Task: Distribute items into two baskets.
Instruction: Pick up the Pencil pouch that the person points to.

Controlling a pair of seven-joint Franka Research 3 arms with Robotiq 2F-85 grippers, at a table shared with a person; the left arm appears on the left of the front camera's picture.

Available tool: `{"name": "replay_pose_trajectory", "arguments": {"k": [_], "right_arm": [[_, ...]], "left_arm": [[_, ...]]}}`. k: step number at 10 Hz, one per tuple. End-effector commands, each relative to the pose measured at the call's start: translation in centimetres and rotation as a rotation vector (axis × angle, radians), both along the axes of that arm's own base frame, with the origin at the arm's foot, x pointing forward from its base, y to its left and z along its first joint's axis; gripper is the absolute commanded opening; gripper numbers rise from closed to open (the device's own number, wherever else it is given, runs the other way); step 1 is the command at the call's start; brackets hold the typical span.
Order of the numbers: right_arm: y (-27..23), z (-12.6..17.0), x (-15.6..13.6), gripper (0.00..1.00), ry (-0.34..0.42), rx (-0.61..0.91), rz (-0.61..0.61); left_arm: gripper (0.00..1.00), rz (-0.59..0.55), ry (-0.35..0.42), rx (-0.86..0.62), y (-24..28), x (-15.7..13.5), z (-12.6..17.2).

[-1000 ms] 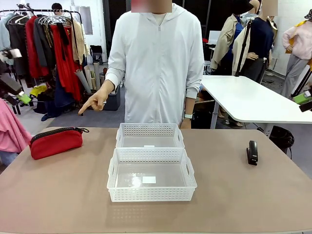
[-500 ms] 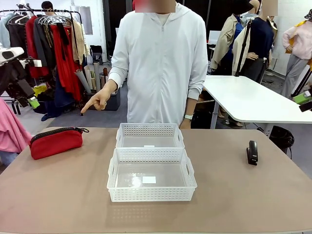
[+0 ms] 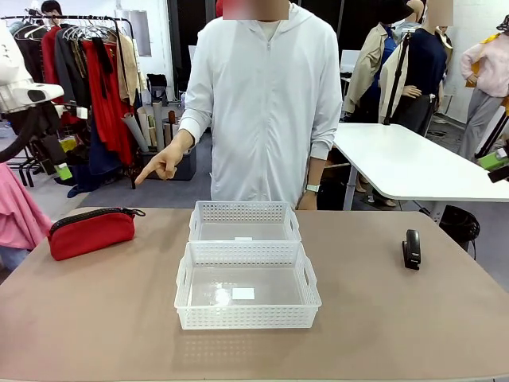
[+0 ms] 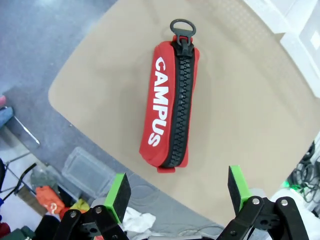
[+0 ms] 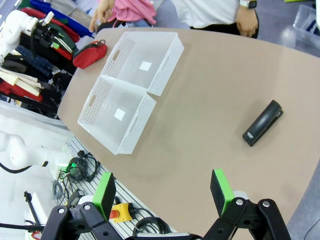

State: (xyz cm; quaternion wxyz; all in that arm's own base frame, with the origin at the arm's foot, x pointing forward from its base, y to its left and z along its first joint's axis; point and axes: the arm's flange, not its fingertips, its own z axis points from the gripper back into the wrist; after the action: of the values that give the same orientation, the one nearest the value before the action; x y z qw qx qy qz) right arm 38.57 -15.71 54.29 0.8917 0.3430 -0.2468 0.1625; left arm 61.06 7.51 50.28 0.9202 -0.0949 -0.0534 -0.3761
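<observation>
The red pouch with a black zipper lies on the table's left side; in the left wrist view the pouch lies below my left gripper, which hangs open above it without touching. Two white lattice baskets stand empty mid-table, the far basket touching the near basket. A small black stapler rests at the right. My right gripper is open high above the table, to the right of the stapler and both baskets.
A person in a white hoodie stands at the far edge, one hand pointing a finger down toward the pouch side. My left arm hangs high at the far left. A clothes rack and a white table stand behind.
My left arm has swung down and to the right at the picture's left edge. The person's pointing hand shifted slightly. Pouch, baskets and stapler have not moved.
</observation>
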Motion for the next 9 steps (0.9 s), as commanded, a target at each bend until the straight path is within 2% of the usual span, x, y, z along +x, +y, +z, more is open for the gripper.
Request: {"name": "replay_pose_trajectory", "arguments": {"k": [1,5,7,9], "right_arm": [[0.1,0.1,0.0,1.00,-0.012,0.001,0.000],[0.1,0.1,0.0,1.00,-0.012,0.001,0.000],[0.1,0.1,0.0,1.00,-0.012,0.001,0.000],[0.1,0.1,0.0,1.00,-0.012,0.001,0.000]], "left_arm": [[1.00,-0.060,-0.002,0.033,-0.1,-0.1,-2.3],[1.00,-0.108,-0.010,0.133,-2.6,-0.8,-7.7],[1.00,-0.119,-0.068,0.177,-3.7,-1.0,-10.2],[1.00,-0.140,-0.076,0.146,-4.4,-1.0,-12.1]]}}
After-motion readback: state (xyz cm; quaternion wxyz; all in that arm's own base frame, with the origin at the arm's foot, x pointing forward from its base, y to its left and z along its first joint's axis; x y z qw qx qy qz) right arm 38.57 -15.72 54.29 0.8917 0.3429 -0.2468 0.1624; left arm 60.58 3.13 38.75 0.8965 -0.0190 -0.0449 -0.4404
